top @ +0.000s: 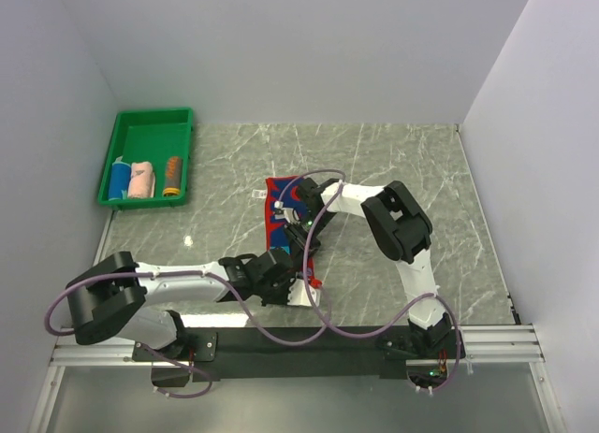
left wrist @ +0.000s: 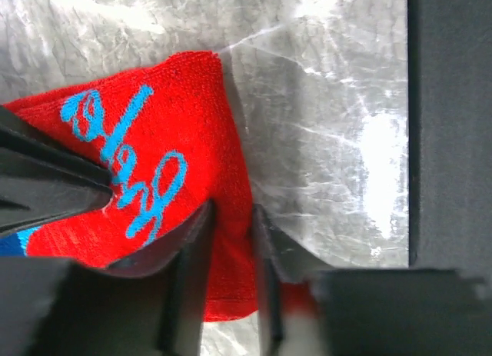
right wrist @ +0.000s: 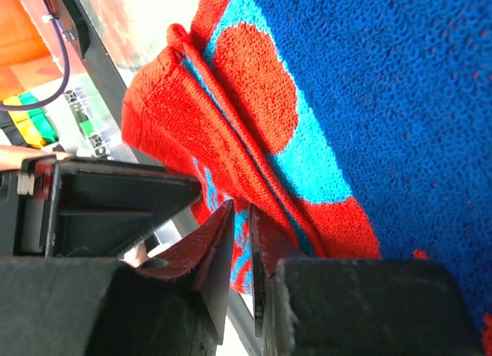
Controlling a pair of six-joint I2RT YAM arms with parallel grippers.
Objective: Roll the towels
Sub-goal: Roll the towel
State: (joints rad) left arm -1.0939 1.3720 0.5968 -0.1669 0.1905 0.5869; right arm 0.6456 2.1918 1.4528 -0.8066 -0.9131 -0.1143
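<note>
From above, the red-and-blue towel [top: 277, 207] lies mid-table, well apart from the green tray [top: 150, 116] holding three rolled towels [top: 142, 179]; the left gripper [top: 301, 283] is at its near end and the right gripper [top: 298, 214] over its middle; if they pull against each other, the cloth stretches instead of rolling. Left wrist view: fingers [left wrist: 188, 294] closing on the red edge, a thin bite near the corner; it could slip free. Right wrist view: fingers [right wrist: 215, 267] nearly together, pinching a bunched fold; if they catch one layer only, the roll goes loose and crooked.
</note>
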